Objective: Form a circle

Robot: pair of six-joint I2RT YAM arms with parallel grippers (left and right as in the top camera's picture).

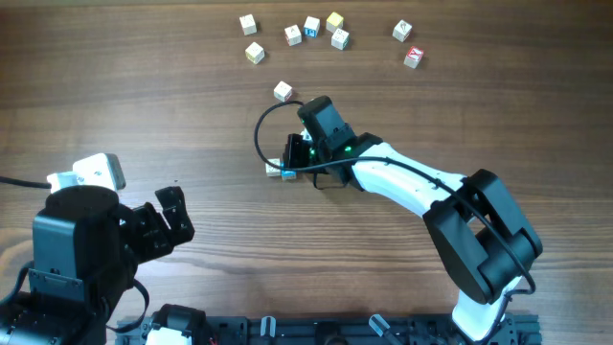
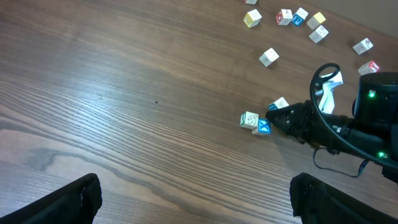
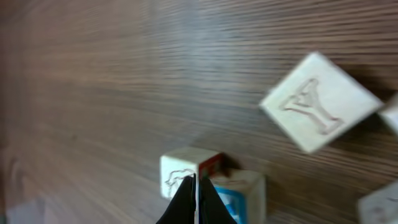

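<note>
My right hand is pinched shut, tips down at the circle (a small huddle of cubes, one blue-faced) near the middle of the tabletop. My left hand gapes wide, well apart. Loose cubes lie scattered beyond.

Over the wooden table, the left gripper shows 2 dark fingers spread wide at the bottom corners, while the right gripper, pinched together, sits just beside a group of 3 cubes, other loose cubes scattered beyond.
</note>
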